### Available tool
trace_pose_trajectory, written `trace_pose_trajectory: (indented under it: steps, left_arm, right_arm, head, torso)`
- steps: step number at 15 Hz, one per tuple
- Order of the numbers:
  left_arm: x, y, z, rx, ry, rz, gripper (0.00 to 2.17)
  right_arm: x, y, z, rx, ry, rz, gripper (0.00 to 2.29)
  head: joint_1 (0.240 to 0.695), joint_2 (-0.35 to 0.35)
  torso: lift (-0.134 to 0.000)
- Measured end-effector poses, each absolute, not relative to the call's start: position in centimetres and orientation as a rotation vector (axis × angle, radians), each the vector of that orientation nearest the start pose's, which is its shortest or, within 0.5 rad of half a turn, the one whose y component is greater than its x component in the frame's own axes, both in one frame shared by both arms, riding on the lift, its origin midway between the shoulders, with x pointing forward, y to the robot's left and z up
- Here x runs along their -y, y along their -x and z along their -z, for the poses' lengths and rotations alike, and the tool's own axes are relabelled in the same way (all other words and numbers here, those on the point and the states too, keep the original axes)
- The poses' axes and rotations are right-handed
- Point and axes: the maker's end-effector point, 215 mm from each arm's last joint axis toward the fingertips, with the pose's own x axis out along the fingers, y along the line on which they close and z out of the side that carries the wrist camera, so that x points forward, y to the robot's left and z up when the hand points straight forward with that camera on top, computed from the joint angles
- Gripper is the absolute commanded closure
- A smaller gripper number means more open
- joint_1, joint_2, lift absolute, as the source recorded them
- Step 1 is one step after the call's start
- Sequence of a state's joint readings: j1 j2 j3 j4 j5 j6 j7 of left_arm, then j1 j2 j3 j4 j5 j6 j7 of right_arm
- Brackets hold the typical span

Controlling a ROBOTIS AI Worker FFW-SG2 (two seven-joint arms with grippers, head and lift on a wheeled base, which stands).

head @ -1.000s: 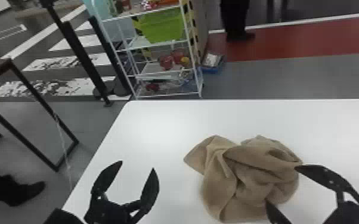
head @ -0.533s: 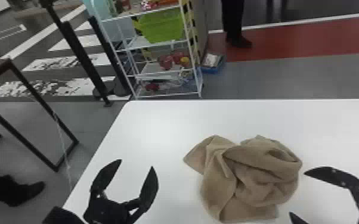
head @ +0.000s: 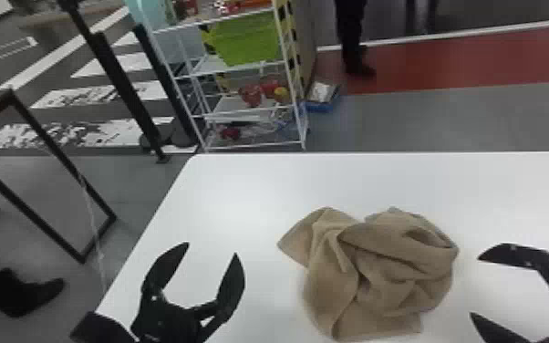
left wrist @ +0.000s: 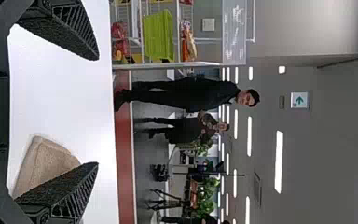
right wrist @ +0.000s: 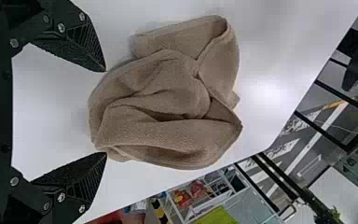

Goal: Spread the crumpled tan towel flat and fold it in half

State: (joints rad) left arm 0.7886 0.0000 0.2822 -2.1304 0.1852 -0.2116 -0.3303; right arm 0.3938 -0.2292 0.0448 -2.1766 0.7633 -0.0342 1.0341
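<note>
Right gripper [head: 475, 286] has moved farther right, partly cut off.

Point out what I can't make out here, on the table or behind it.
Towel's underside and inner layers: head view, covered by its own folds.
Part of the towel: left wrist view, behind the left gripper.
Table's near edge: head view, cut off by the bottom edge.
Red things on the rack: head view, too small.
</note>
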Motion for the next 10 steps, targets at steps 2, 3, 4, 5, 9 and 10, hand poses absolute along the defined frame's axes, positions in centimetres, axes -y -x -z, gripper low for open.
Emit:
trace_pose_trajectory:
  steps: [2,3,4,5,9,10]
  left_arm:
    - [-30.3,-34.9,33.1,0.0,-0.013,0.095,0.08]
    - [-30.3,-34.9,33.1,0.0,-0.013,0.095,0.08]
    - [-30.4,-34.9,33.1,0.0,-0.012,0.094,0.08]
    - [-30.4,-35.0,33.2,0.0,-0.012,0.094,0.08]
    - [-30.5,-35.3,33.5,-0.003,-0.009,0.092,0.08]
    - [-30.5,-35.3,33.5,-0.004,-0.008,0.092,0.08]
  right_arm:
    - [11.8,-38.4,39.3,-0.264,1.025,-1.029,0.35]
    - [12.0,-38.7,39.8,-0.281,1.034,-1.033,0.38]
    - [11.9,-38.7,40.2,-0.295,1.043,-1.042,0.4]
    - [11.7,-38.5,40.8,-0.313,1.054,-1.056,0.42]
    - [10.3,-39.1,43.3,-0.389,1.072,-1.096,0.48]
    - [9.9,-39.3,43.5,-0.397,1.068,-1.099,0.53]
  head:
    - [0.695,0.289]
    - [0.695,0.281]
    - [0.695,0.281]
    - [0.695,0.284]
    - [0.695,0.302]
    - [0.695,0.306]
  torso:
    - [-0.123]
    - [-0.123]
    - [-0.123]
    - [-0.123]
    - [-0.123]
    - [-0.123]
